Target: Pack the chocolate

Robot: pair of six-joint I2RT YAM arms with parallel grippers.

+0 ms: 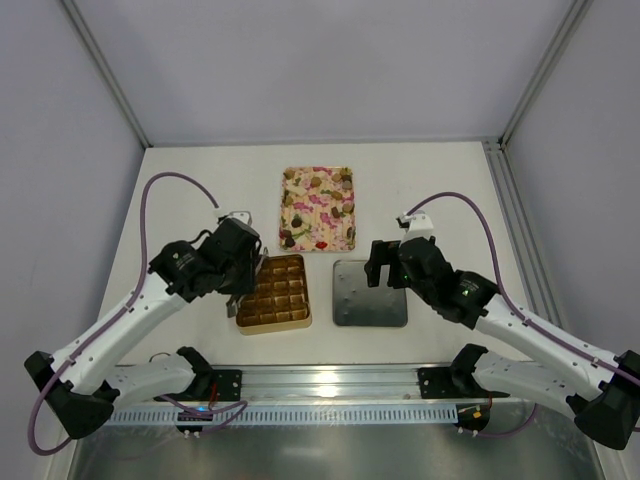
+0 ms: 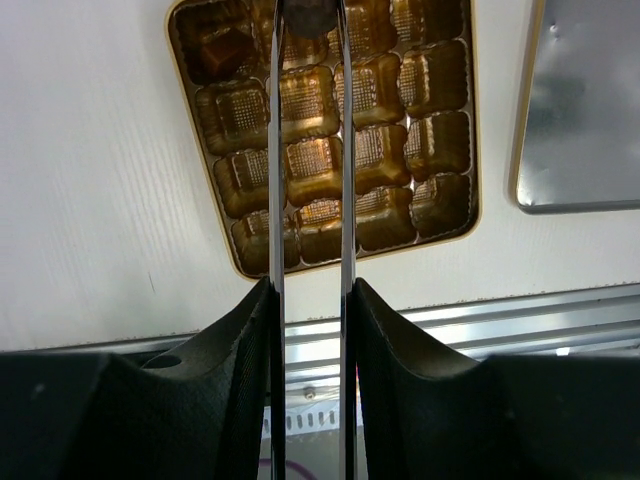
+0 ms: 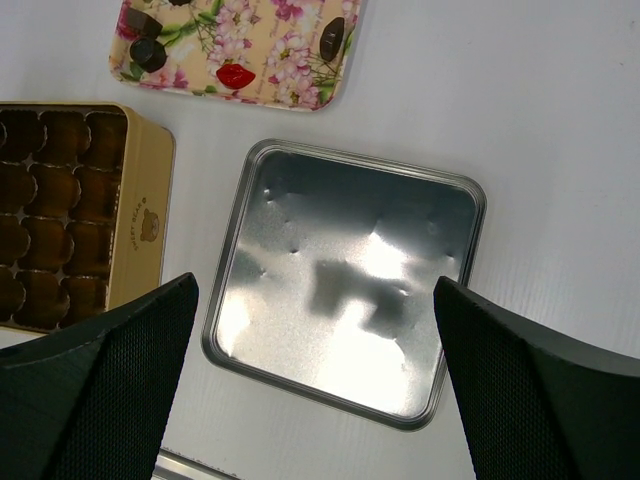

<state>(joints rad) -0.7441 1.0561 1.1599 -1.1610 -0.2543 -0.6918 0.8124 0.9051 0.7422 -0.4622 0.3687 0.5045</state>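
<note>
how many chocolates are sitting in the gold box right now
1: a brown piece in a corner cell of the gold box. Another dark piece is pinched in the left hand. Cells behind its fingers or out of frame may hide more.

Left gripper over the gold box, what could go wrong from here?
The left gripper's thin tips pinch the chocolate piece only at their very ends, so it could slip or twist out.
The gold box's cavities sit close together; a slightly off release might leave the piece tilted on a ridge between cells.
</note>
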